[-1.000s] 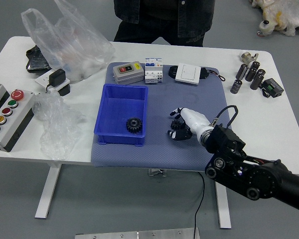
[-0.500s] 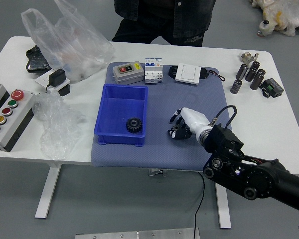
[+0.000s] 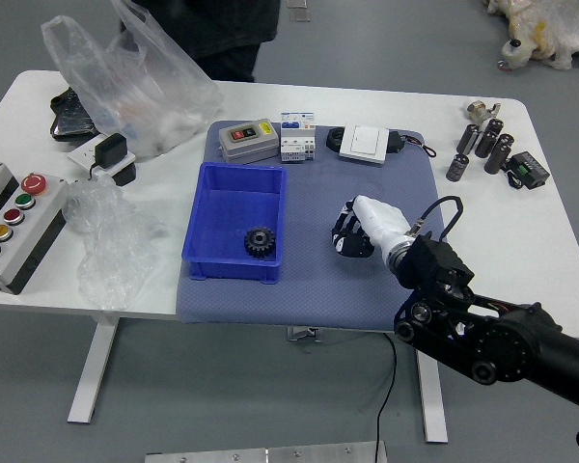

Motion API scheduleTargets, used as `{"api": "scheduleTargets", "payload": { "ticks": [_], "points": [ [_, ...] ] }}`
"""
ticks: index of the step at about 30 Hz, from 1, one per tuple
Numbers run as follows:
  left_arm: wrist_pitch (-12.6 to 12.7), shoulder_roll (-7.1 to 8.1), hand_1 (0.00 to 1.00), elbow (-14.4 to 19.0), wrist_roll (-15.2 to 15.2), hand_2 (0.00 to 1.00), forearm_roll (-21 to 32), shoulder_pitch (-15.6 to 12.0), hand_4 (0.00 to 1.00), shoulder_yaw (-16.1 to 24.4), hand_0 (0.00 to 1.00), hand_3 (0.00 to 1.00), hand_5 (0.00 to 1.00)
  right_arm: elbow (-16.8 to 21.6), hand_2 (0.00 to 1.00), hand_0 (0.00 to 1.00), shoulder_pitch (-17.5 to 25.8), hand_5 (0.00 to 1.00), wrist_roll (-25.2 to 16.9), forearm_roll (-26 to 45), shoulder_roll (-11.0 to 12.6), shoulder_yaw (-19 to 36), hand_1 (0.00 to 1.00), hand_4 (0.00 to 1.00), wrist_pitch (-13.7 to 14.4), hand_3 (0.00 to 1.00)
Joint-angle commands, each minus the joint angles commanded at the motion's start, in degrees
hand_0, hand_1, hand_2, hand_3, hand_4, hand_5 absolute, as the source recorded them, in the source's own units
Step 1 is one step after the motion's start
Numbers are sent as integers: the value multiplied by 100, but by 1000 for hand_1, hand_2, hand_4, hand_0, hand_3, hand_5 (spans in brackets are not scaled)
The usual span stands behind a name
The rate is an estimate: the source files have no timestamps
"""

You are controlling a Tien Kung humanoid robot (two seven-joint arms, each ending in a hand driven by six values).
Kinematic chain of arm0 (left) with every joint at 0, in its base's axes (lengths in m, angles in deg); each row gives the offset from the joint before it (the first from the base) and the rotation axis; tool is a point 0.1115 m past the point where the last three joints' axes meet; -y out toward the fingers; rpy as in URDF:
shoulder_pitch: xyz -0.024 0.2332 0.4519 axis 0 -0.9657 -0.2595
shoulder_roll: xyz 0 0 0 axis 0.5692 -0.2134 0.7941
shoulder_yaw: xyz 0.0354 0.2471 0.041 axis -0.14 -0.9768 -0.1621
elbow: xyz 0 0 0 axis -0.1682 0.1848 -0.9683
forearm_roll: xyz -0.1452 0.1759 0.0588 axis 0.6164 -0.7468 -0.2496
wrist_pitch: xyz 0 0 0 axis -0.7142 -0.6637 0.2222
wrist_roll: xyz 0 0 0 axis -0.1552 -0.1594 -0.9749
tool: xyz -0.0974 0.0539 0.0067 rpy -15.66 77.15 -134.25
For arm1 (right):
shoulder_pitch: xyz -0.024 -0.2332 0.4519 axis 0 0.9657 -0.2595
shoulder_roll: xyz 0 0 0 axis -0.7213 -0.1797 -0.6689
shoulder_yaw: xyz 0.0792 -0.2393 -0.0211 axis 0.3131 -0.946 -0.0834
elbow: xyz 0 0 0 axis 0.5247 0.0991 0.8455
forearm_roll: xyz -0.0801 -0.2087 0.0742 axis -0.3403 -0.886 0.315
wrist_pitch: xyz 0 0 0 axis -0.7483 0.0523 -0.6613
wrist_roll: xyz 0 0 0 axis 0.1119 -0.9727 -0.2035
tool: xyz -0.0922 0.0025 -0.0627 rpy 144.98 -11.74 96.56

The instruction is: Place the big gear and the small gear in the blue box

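"How far along, in the head view?"

"About halfway, I'd judge: a dark gear, probably the big gear [image 3: 261, 242], lies inside the blue box [image 3: 230, 271]. The other remains."

"Where's the small gear?"

"I can't see it. Maybe under the right robot hand [image 3: 353, 233], beside the box; whether that's clenched, released or grasping it, I can't tell."

"Anything cut off?"

"The person [image 3: 207, 34], above about waist height."

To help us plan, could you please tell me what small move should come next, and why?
Probably ease the right robot hand leftward to above the open blue plastic box: one black toothed gear lies inside, no second gear shows, and the hand may hold it, though that is hidden.
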Motion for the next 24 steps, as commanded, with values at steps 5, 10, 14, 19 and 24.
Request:
{"api": "scheduleTargets", "payload": {
  "ticks": [5,10,14,19,24],
  "points": [
    [-7,2,590,0,6,584,-10,-10,665,2,626,637,341,-223,385,238,-105,2,-81,-11,-100,81,431,424,85,467],
    [-14,4,590,0,10,585,-20,-11,666,3,626,638,348,-538,384,238,-319,2,-185,60,-275,75,434,438,193,466],
    [-22,7,590,0,7,585,-26,4,666,-1,626,638,348,-730,384,238,-433,2,-206,25,-362,191,434,438,172,466],
    [-18,8,590,0,27,586,-44,-26,669,33,626,639,360,-257,551,244,-393,102,153,-473,-169,523,469,580,-379,621],
    [-14,12,590,0,68,587,-123,-42,670,124,626,640,362,255,796,232,-372,142,596,-953,-79,452,455,716,-1103,827]
  ]
}}
